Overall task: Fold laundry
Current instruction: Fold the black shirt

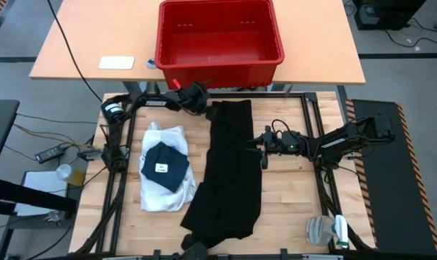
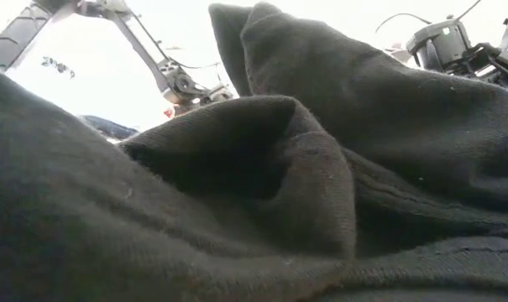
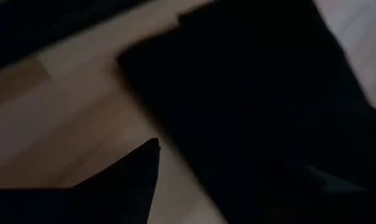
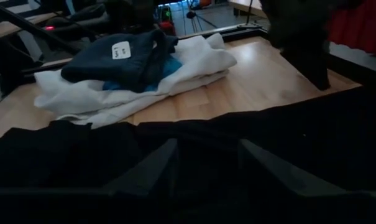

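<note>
I see the wooden table point(image 1: 290, 209) with the long black pants point(image 1: 229, 173) laid down its middle, waist end near the far edge and legs running to the near edge, where they bunch right against the low camera and block almost all of its view. Beyond the far edge, on a second table, sits the red crate point(image 1: 218, 36). Left of the pants lies the white shirt point(image 1: 167, 191), loosely folded, with a folded dark piece point(image 1: 165, 166) bearing a small white tag stacked on top; from the right wrist I catch a sliver of blue cloth point(image 4: 122, 84) tucked between the two. My left gripper point(image 1: 201, 97) hovers at the far edge, just beside the top corner of the pants; its fingers look parted with nothing between them, one finger point(image 3: 128, 180) showing over bare wood next to the black fabric. My right gripper point(image 1: 261, 153) is raised at the right edge of the pants, mid-length; its fingers point(image 4: 153, 171) stand partly apart over the black cloth, and I cannot tell whether they pinch it.
</note>
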